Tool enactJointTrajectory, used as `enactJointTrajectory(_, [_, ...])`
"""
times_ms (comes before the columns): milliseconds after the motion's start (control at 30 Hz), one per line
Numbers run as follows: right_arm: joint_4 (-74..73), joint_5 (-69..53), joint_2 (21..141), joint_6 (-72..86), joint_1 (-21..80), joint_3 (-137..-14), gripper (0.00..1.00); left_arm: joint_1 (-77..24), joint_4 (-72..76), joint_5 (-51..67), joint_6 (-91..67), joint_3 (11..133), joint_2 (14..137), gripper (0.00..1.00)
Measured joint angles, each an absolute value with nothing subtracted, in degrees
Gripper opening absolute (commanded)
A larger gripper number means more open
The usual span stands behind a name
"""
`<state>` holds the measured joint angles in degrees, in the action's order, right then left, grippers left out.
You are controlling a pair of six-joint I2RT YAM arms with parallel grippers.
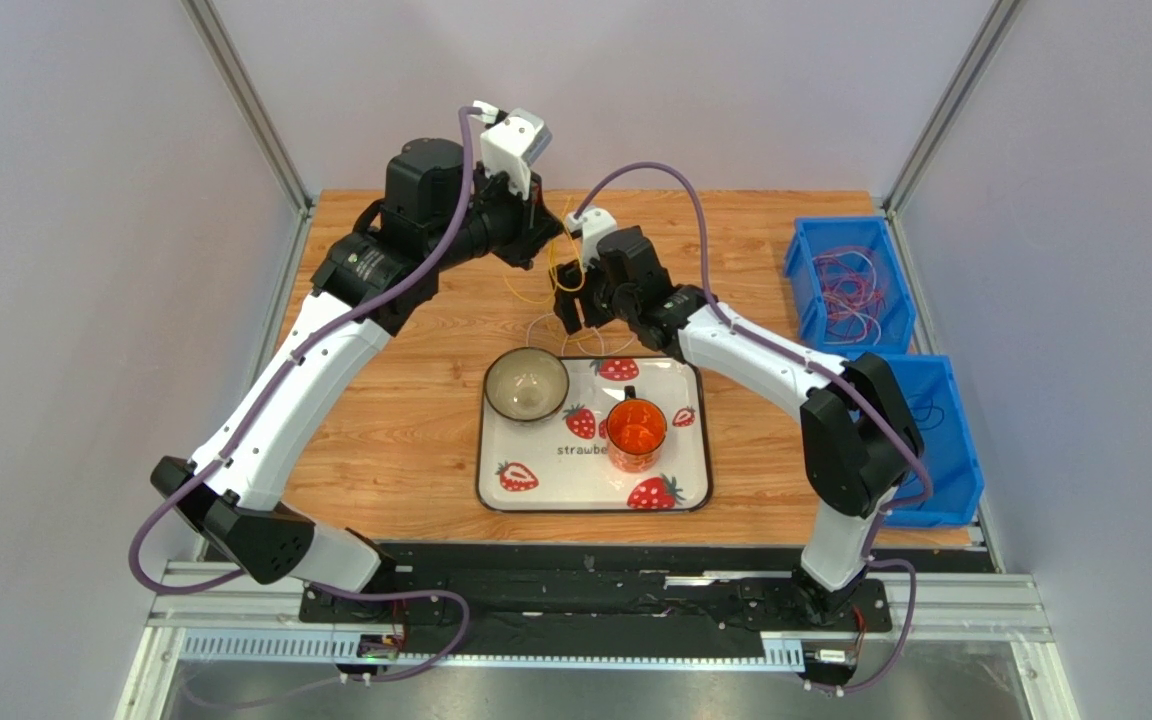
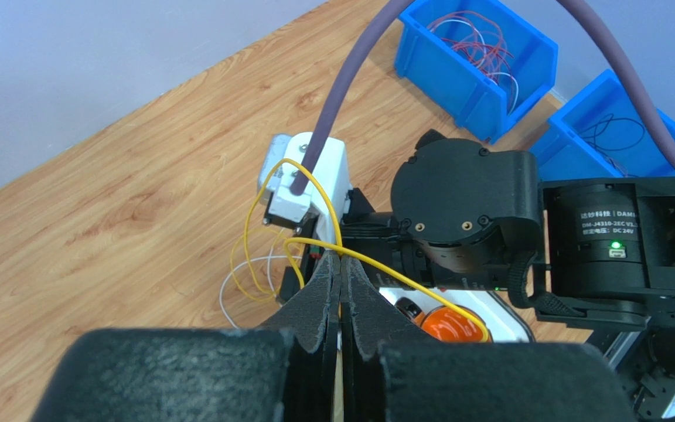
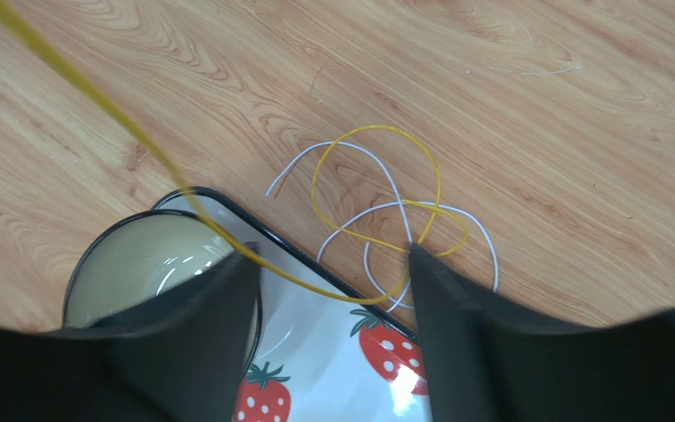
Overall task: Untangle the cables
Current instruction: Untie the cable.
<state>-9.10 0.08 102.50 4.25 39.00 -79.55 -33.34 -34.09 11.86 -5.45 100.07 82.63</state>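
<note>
My left gripper is shut on a yellow cable, lifted above the back of the table. The strand loops over the right wrist camera and trails down toward the tray. My right gripper hangs open just below, with the slack yellow strand passing between its fingers without being pinched. Beyond its fingertips a yellow loop and a white cable lie tangled on the wood. From above, the left gripper and right gripper are close together over that tangle.
A strawberry-print tray holds a pale bowl and an orange cup, right under the right gripper. Two blue bins stand on the right; the far one holds red and pink wire loops, the near one dark wire.
</note>
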Motion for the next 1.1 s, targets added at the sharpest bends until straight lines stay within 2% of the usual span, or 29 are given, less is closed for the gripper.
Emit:
enactJointTrajectory(33, [-9.1, 0.6, 103.0, 3.79, 39.11, -80.03, 0.43, -33.34, -34.09, 11.86, -5.45, 100.07, 82.63, 0.0])
enactJointTrajectory(67, [-9.1, 0.75, 103.37, 3.53, 39.22, -80.38, 0.27, -33.34, -34.09, 11.84, -5.45, 100.07, 82.63, 0.0])
enactJointTrajectory(133, [-9.08, 1.39, 104.07, 2.87, 39.4, -80.97, 0.13, -33.34, -34.09, 11.84, -5.45, 100.07, 82.63, 0.0])
enactJointTrajectory(167, [-9.08, 1.58, 104.18, 2.83, 39.55, -81.01, 0.02, -33.34, -34.09, 11.84, -5.45, 100.07, 82.63, 0.0])
enactJointTrajectory(200, [-9.13, 1.67, 104.2, 2.55, 39.64, -81.01, 0.0, -33.34, -34.09, 11.84, -5.45, 100.07, 82.63, 0.0])
enactJointTrajectory(467, [-9.89, 4.75, 104.2, 0.01, 40.34, -82.85, 0.0, -33.23, -34.02, 11.42, -5.67, 100.07, 82.63, 0.0])
enactJointTrajectory(767, [-12.95, 8.73, 102.65, -4.71, 40.34, -99.2, 0.0, -33.08, -32.6, 9.02, -7.46, 100.05, 82.54, 0.0])
enactJointTrajectory(1100, [-17.93, 2.02, 95.61, -0.49, 39.05, -100.86, 0.0, -32.84, -25.28, 7.62, -11.4, 101.03, 80.75, 0.0])
